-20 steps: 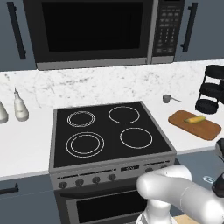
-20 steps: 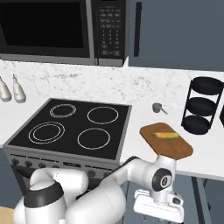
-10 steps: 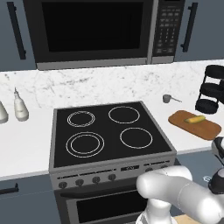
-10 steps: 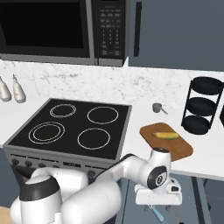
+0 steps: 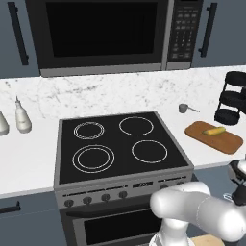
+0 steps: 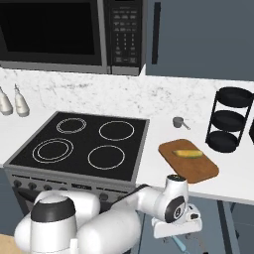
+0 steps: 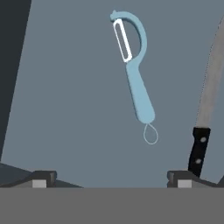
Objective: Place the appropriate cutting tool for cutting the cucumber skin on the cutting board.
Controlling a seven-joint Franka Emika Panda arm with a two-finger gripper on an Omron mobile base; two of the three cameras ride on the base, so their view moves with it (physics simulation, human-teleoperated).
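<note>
The peeler lies flat on a grey surface below my hand, its light-blue handle running down the hand view and its silvery blade at the top, set in a curved blue head. A thin wire loop hangs off the handle's lower end. It lies ahead of my fingertips, apart from them and nearer the right one than the left. In the right base view a sliver of its blue handle shows beneath my gripper, low in front of the counter's front edge.

Beside the peeler, well apart on its right, lies a knife with a black riveted handle and a long grey blade.

My gripper is spread wide: my fingertips sit at opposite sides of the hand view and nothing is between them. In the right base view the gripper hangs below counter height.

The cutting board rests on the counter right of the stove, near the front edge. The cucumber lies on the board's rear half. A black tiered rack stands behind it, toward the right.
</note>
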